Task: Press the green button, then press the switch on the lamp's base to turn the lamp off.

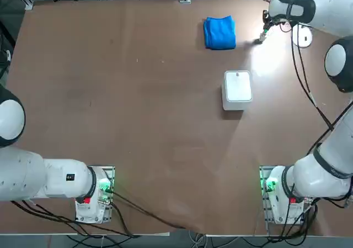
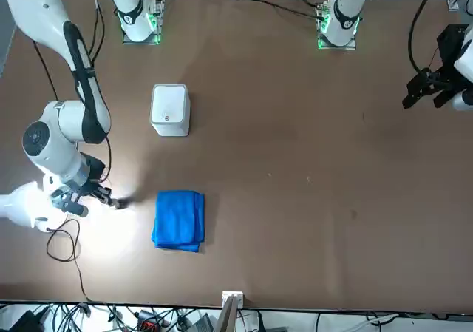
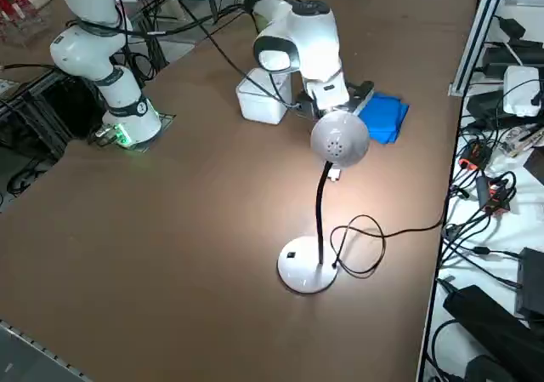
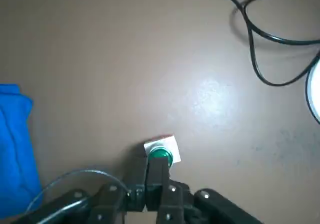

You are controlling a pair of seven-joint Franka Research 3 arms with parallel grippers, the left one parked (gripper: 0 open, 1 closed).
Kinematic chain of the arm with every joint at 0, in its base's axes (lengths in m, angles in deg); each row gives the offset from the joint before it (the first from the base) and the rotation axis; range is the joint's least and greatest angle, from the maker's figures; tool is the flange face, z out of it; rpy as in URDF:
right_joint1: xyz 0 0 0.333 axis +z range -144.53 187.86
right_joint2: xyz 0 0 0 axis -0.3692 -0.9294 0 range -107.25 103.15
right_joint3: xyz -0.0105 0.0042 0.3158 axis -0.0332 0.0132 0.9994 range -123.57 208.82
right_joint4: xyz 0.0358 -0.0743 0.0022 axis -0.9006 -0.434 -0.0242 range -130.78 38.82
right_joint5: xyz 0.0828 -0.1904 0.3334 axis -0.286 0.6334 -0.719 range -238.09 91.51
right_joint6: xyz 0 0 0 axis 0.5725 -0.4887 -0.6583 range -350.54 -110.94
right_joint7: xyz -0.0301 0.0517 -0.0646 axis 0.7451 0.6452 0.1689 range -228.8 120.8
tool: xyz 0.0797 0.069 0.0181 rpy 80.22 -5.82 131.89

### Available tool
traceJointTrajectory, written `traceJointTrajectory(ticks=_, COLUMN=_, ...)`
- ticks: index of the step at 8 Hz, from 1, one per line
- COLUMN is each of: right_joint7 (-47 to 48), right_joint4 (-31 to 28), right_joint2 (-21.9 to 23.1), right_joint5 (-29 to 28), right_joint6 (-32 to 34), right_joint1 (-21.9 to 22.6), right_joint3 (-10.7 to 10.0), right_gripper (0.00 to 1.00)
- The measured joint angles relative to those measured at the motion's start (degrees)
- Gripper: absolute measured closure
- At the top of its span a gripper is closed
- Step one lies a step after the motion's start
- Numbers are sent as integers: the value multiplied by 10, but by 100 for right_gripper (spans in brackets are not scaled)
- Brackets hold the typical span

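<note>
The green button, a small green cap on a pale square stub, sits on the brown table right of the blue cloth; it also shows as a small stub from above. My right gripper is shut, its joined fingertips right at the cap's near edge; it hovers over the far right of the table, at the picture's left from the front. The lamp is lit, casting a bright patch. The lamp's base is a white disc beside the button.
A folded blue cloth lies just left of the button. A white rounded box stands nearer mid-table. The lamp's black cable loops on the table by the base and runs off the right edge.
</note>
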Motion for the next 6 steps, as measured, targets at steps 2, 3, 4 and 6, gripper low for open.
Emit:
traceJointTrajectory(ticks=2, right_joint7=0, right_joint4=13, right_joint2=45, right_joint5=0, right_joint6=73, right_joint1=0, right_joint3=0, right_gripper=99)
traceJointTrajectory(ticks=3, right_joint7=0, right_joint4=16, right_joint2=77, right_joint5=0, right_joint6=119, right_joint1=-1, right_joint3=-2, right_gripper=99)
traceJointTrajectory(ticks=4, right_joint7=-9, right_joint4=16, right_joint2=108, right_joint5=0, right_joint6=173, right_joint1=-4, right_joint3=-4, right_gripper=99)
traceJointTrajectory(ticks=6, right_joint7=-71, right_joint4=16, right_joint2=162, right_joint5=1, right_joint6=272, right_joint1=-37, right_joint3=-13, right_gripper=99)
